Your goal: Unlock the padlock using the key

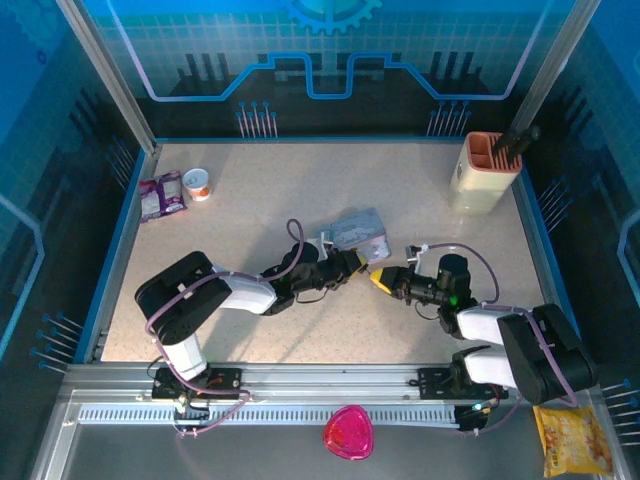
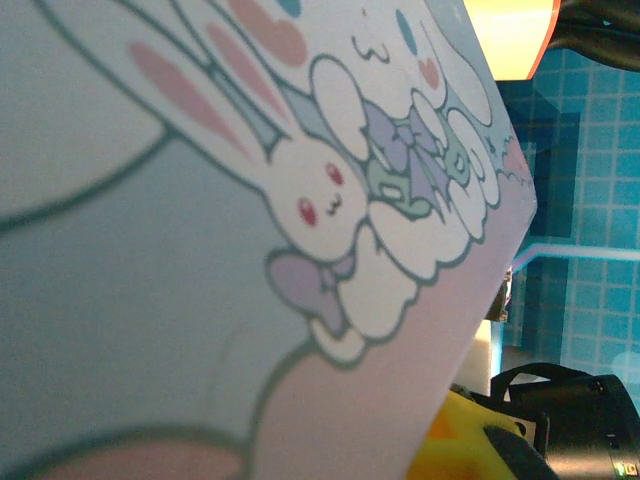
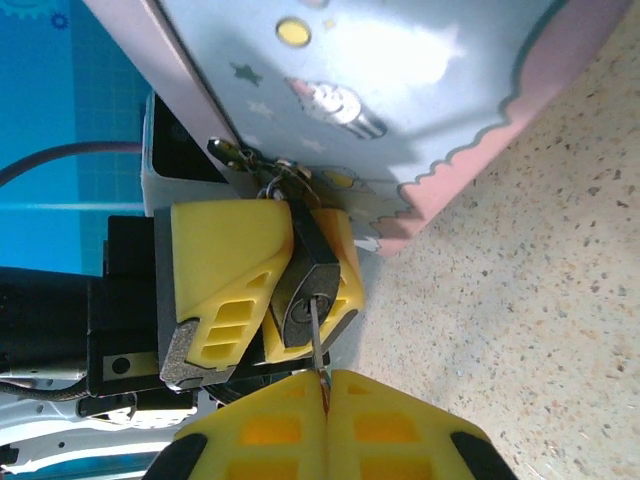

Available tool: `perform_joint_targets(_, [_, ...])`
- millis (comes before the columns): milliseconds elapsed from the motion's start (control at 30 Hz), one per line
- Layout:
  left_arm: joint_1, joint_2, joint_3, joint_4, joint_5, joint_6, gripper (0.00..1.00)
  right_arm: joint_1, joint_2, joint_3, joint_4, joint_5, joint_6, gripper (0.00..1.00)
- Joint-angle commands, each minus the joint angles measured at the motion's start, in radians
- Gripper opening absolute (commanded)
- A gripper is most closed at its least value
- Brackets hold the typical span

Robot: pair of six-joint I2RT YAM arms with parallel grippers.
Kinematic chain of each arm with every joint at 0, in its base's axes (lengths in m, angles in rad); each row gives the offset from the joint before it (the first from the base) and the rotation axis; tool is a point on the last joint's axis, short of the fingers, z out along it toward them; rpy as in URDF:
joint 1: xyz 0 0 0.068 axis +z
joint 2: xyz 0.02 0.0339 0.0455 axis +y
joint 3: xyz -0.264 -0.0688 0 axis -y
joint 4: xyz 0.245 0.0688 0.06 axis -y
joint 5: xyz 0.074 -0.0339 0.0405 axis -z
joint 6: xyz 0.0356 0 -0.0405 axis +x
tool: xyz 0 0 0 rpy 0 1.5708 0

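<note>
The small dark padlock [image 3: 312, 280] hangs by its thin shackle [image 3: 272, 182] from the hasp of a pale blue cartoon tin [image 3: 400, 80]. My left gripper [image 3: 285, 310] is shut on the padlock body, one yellow finger [image 3: 220, 260] on each side of it. My right gripper [image 3: 325, 385] is shut on the key [image 3: 316, 340]. The key's thin blade sits in the keyhole at the padlock's bottom face. From above, the two grippers [image 1: 355, 263] [image 1: 381, 278] meet tip to tip in front of the tin [image 1: 358, 230]. The tin's bunny-printed lid [image 2: 250, 250] lies right against the left wrist camera.
A cream and orange utensil holder [image 1: 486, 172] stands at the back right. A small white cup [image 1: 197, 184] and snack packets [image 1: 160, 196] lie at the back left. On the near rail sit a pink object [image 1: 347, 432] and a yellow bag [image 1: 573, 440].
</note>
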Motion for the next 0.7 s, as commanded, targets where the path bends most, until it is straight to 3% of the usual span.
perform_joint_targets(0, [-0.086,-0.016,0.016,0.034,0.214,0.02,0.0,-0.036,-0.017,0.052,0.057,0.096,-0.022,0.0])
perform_joint_targets(667, [-0.122,-0.009,0.057,0.102,0.203,-0.047,0.0,0.059,0.032,0.07,0.155,0.158,-0.02,0.0])
